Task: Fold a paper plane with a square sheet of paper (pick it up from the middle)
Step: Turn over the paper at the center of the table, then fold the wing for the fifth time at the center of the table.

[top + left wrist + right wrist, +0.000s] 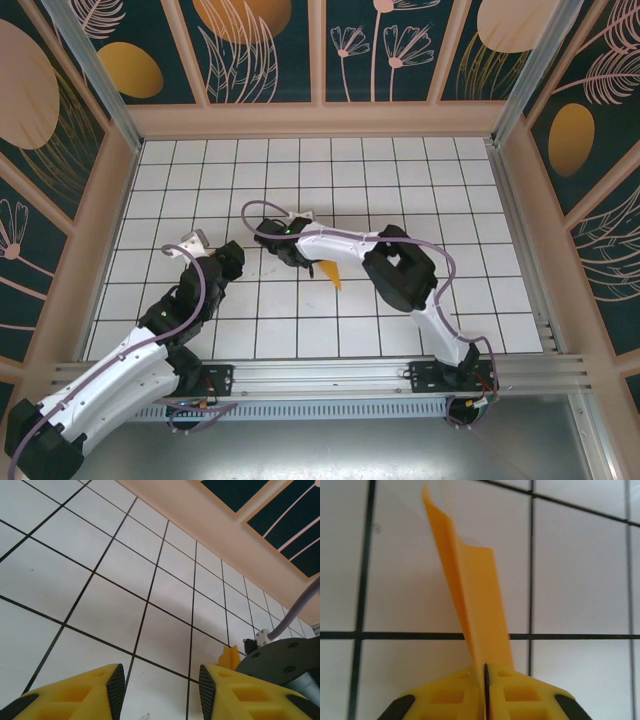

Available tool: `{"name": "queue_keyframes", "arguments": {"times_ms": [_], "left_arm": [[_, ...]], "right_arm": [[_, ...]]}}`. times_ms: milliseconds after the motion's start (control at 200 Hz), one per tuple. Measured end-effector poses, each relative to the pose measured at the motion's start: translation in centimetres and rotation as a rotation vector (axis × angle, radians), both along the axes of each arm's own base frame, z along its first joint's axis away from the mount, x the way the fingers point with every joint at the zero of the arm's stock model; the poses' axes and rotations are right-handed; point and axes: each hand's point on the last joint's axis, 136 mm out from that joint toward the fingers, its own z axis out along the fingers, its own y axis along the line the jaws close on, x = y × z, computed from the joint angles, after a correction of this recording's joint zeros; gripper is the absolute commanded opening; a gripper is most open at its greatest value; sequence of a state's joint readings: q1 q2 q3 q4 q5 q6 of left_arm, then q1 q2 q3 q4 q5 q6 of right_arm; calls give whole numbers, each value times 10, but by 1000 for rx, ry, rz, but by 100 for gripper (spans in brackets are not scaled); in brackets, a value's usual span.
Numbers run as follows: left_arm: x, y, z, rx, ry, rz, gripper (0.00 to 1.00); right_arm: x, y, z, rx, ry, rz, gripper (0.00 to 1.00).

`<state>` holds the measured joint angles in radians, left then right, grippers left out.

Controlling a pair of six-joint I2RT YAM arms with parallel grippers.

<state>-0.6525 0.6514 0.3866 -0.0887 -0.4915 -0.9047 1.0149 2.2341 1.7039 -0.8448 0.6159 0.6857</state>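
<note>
Near the middle of the white tiled floor (400, 180), the right gripper (486, 672) pinches an orange-yellow paper sheet (475, 605), only loosely folded so far, while the left gripper (161, 680) hangs open and empty nearby

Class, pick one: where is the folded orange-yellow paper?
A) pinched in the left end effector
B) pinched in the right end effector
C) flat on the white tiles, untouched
B: in the right wrist view the folded orange-yellow paper sticks up out of the shut right end effector.
</note>
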Motion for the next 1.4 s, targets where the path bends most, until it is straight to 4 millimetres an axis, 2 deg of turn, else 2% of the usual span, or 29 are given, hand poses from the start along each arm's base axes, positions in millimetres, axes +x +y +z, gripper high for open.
{"name": "queue_keyframes", "arguments": {"times_ms": [90, 175, 290, 390, 520, 575, 661, 761, 846, 996, 1061, 1146, 1251, 1396], "left_arm": [[-1, 2, -3, 3, 7, 9, 47], [-1, 2, -5, 7, 12, 9, 48], [0, 2, -7, 14, 21, 9, 49], [0, 1, -10, 20, 30, 9, 49], [0, 1, -14, 29, 43, 7, 50], [1, 0, -16, 32, 49, 4, 50], [1, -3, -19, 34, 62, -8, 50], [1, -6, -22, 34, 70, -20, 51], [2, -11, -25, 34, 79, -43, 53], [5, -24, -38, 47, 120, -95, 53], [6, -29, -49, 62, 155, -120, 53], [6, -36, -60, 77, 196, -149, 54], [8, -44, -65, 82, 223, -180, 54], [10, -51, -65, 76, 233, -203, 54]], "right_arm": [[-5, 8, -8, 37, 50, 24, 28], [-10, 19, -16, 123, 91, 59, 44], [-21, 24, -7, 294, 143, 89, 57], [-29, 35, 19, 483, 157, 137, 65], [-36, 47, 70, 742, 130, 218, 70], [-37, 47, 91, 847, 114, 243, 71], [-36, 39, 111, 959, 91, 264, 71], [-33, 20, 118, 1032, 69, 245, 70], [-31, -1, 113, 1081, 60, 203, 49], [-32, -34, 84, 1145, 107, 114, 28], [-38, -34, 77, 1169, 144, 115, 22], [-44, -22, 75, 1212, 193, 162, 15], [-49, -12, 65, 1239, 253, 197, 13], [-53, -7, 45, 1229, 318, 199, 13]]}}
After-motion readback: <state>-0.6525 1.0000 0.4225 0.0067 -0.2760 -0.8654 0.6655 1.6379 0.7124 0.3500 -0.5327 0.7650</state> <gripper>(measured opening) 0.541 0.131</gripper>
